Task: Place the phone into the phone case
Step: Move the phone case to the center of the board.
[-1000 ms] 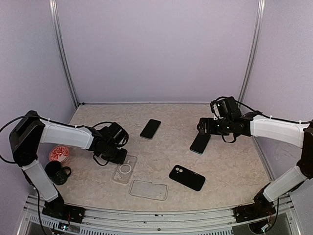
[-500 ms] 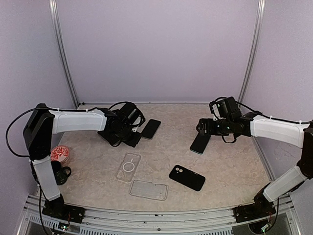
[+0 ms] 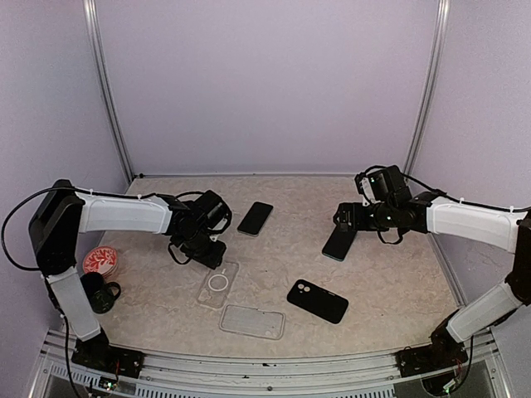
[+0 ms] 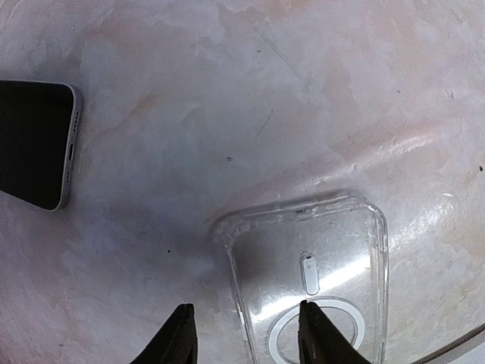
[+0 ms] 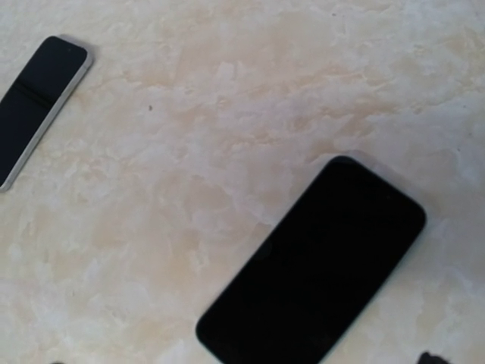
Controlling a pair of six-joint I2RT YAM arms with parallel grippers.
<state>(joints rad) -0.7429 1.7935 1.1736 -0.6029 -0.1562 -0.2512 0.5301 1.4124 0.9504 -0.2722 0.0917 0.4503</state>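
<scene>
Left wrist view: your left gripper (image 4: pixel 246 340) stands with jaws parted astride one long edge of the clear phone case (image 4: pixel 311 265), which lies flat on the table (image 4: pixel 227 98). A phone (image 4: pixel 34 144) lies apart from it. Your right gripper (image 3: pixel 343 218), wide open and empty, hovers over a second phone (image 5: pixel 314 265).

Nothing here can be read. The left phone (image 3: pixel 255 218) and the right phone (image 3: pixel 339 242) both lie with dark, blank screens. The clear case (image 4: pixel 307 280) shows only a white ring and a small pill-shaped mark, not lettering. The red disc (image 3: pixel 100 260) at the left edge of the tabletop (image 3: pixel 382 282) carries a white pattern too small to make out.
</scene>
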